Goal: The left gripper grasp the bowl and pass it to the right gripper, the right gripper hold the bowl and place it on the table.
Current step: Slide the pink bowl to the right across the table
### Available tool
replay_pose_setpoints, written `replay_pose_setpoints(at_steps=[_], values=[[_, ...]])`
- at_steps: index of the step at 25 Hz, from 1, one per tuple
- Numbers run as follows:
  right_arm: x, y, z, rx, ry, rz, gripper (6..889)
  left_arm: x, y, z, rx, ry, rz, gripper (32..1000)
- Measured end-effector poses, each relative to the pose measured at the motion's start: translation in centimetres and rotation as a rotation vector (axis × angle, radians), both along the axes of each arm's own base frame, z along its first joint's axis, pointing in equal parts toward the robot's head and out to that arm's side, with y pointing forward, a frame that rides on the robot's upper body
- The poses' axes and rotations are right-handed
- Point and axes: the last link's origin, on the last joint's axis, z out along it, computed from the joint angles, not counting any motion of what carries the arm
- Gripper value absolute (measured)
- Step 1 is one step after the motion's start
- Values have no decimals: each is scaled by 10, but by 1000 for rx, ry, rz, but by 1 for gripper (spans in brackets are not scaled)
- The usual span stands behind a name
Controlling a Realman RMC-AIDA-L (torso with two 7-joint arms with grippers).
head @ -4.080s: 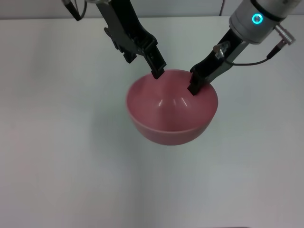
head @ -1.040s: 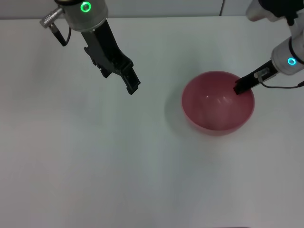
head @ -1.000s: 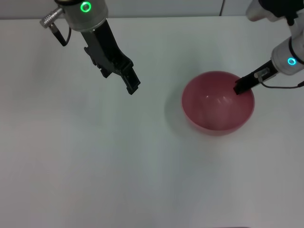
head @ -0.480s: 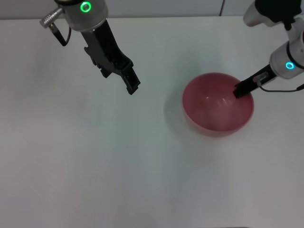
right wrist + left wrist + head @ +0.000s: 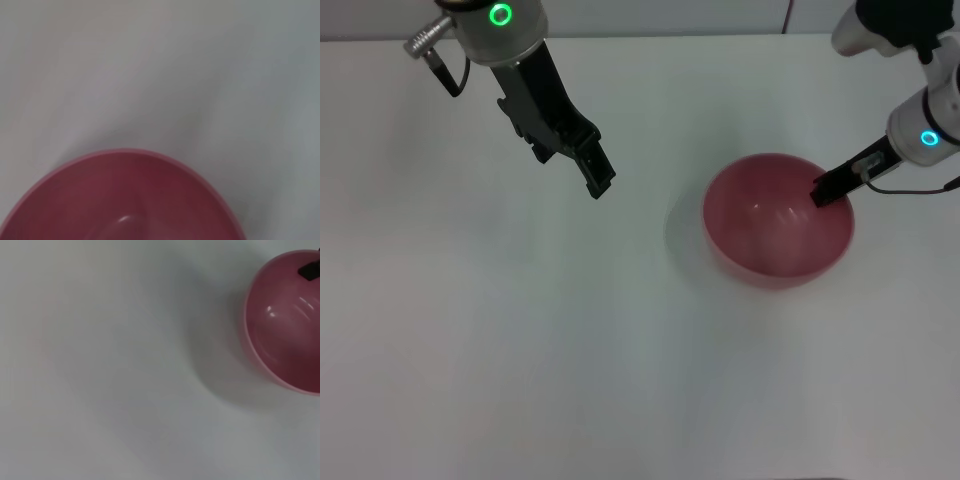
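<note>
Since four seconds ago the bowl [image 5: 778, 221] has travelled from the centre of the view to the right side, carried by the right gripper [image 5: 830, 188], while the left gripper [image 5: 597, 178] has let go and drawn back toward the upper left. In the last half second almost nothing has shifted.

Nearest the camera lies bare white table [image 5: 570, 380]. Farther in, at about three o'clock from the view's centre, the glossy pink-red bowl stands upright and appears to rest on the table, a soft shadow along its left side. At the bowl's two o'clock rim the right gripper's black finger reaches inside the wall, so it seems to hold the rim still, likely so the bowl can settle before release; whether the grip is tight cannot be told. Its cyan ring light glows just beyond.

Farthest back, at about ten o'clock, the left gripper hangs above the table, well apart from the bowl, holding nothing; its fingers are wide open. A green ring light glows on its arm.

No brands, labels or writing are visible.
</note>
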Motion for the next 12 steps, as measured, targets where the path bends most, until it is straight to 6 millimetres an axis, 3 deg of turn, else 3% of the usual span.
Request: replay_pose_setpoints(at_steps=[12], values=[[-2,0,0,-11,-1,3,48,0,0,0,-1,0,-2,861]])
